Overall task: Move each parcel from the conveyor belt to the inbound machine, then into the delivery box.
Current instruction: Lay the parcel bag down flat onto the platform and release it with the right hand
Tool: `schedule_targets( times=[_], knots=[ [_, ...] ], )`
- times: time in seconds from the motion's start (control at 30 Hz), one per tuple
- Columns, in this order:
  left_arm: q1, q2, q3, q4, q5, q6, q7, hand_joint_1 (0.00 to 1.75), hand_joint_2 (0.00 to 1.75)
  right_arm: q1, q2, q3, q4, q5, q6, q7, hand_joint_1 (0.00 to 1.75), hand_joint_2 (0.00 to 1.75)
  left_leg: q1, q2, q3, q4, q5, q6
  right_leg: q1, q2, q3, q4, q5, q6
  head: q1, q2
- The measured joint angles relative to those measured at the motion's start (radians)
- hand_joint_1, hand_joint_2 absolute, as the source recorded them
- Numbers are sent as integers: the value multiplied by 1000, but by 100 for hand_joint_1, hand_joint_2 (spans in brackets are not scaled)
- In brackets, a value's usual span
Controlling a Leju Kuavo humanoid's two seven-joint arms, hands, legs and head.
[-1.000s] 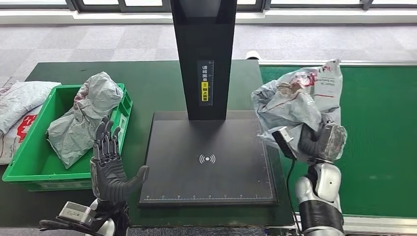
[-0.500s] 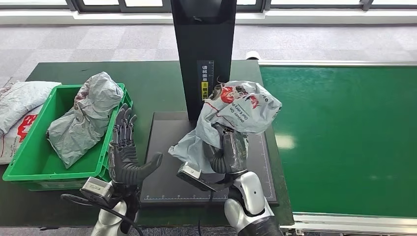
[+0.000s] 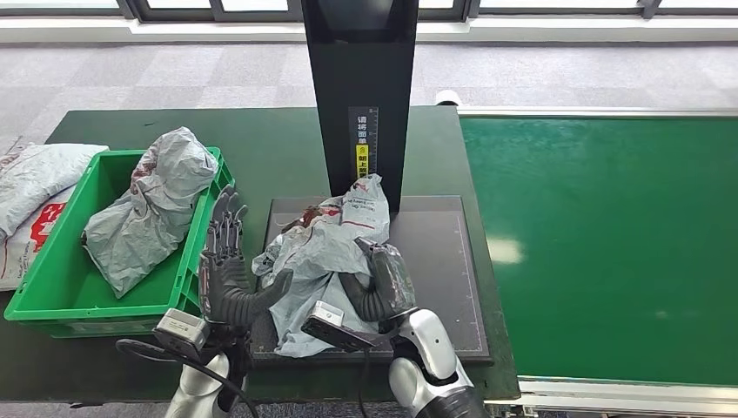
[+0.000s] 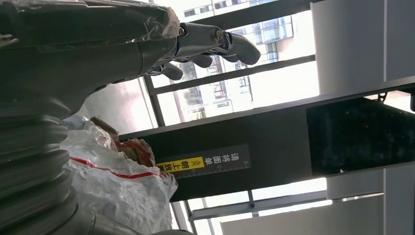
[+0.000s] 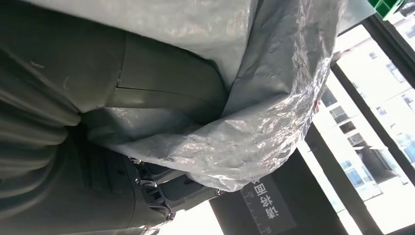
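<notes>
Green-topped workbench, mid-scan: right hand grips a grey parcel in the air above the black scanner plate; left hand open beside it. Next (likely): handover w/ lift into the green bin.

Silver arms, dark grey hands, black cables

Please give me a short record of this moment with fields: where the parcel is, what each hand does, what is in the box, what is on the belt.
parcel: grey parcel is held above the black scan plate
right hand: grips the parcel
left hand: open, upright beside the parcel
green box: holds one grey bag
conveyor belt: no parcels visible
</notes>
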Motion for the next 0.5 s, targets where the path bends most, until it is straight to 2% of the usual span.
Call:
schedule_targets(
  times=[0.1,0.2,0.3,0.5],
  knots=[
    [0,0,0,0,-3,-1,0,0,175,-2,0,0,19,-28,14,-11,175,175,0,0,0,0,0,0,0,0,0,0,0,0,0,0],
    [0,-2,1,1,-7,-5,0,0,175,-6,0,-1,56,-90,49,-62,175,175,0,0,0,0,0,0,0,0,0,0,0,0,0,0],
    [0,-8,7,5,-13,-6,0,0,175,-10,1,-1,93,-126,58,-90,167,175,0,0,0,0,0,0,0,0,0,0,0,0,0,0],
    [0,-16,18,7,-25,-6,0,0,175,-15,2,-1,137,-113,10,-39,164,175,0,0,0,0,0,0,0,0,0,0,0,0,0,0]
  ],
)
